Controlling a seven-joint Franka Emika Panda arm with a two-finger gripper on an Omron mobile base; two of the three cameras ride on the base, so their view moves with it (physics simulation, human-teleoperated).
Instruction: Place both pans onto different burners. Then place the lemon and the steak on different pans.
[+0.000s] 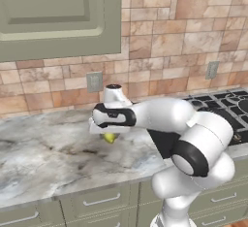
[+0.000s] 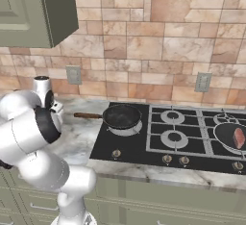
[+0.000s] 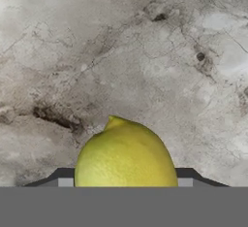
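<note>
**Desk:** Where does the job stand?

**Photographer:** Well along, by my reading. In the right base view both pans sit on the cooktop [image 2: 144,142]. The wooden-handled pan [image 2: 121,116] rests on the near-left burner, empty, its handle reaching out over the marble tabletop [image 1: 53,148]. The second pan [image 2: 230,136] sits on a burner at the far right, and the steak [image 2: 239,137] already lies in it. Two middle burners [image 2: 174,139] stand bare.

**Desk:** And the lemon?

**Photographer:** Not yet on a pan. The left base view shows the lemon [image 1: 110,137] as a bit of yellow just beneath the arm's hand, over the tabletop and left of the cooktop. In the hand view it sits large at the bottom, between the two dark tips of the claw [image 3: 126,180].

**Desk:** Does the claw have hold of it?

**Photographer:** It appears so. The tips stand apart at about the lemon's width, one at each flank, seemingly pressed on it. Whether the fruit rests on the marble or hangs just above it, I cannot tell.

**Desk:** So what remains?

**Photographer:** One step, in my judgement: carry the lemon rightward and set it in the empty wooden-handled pan.
</note>
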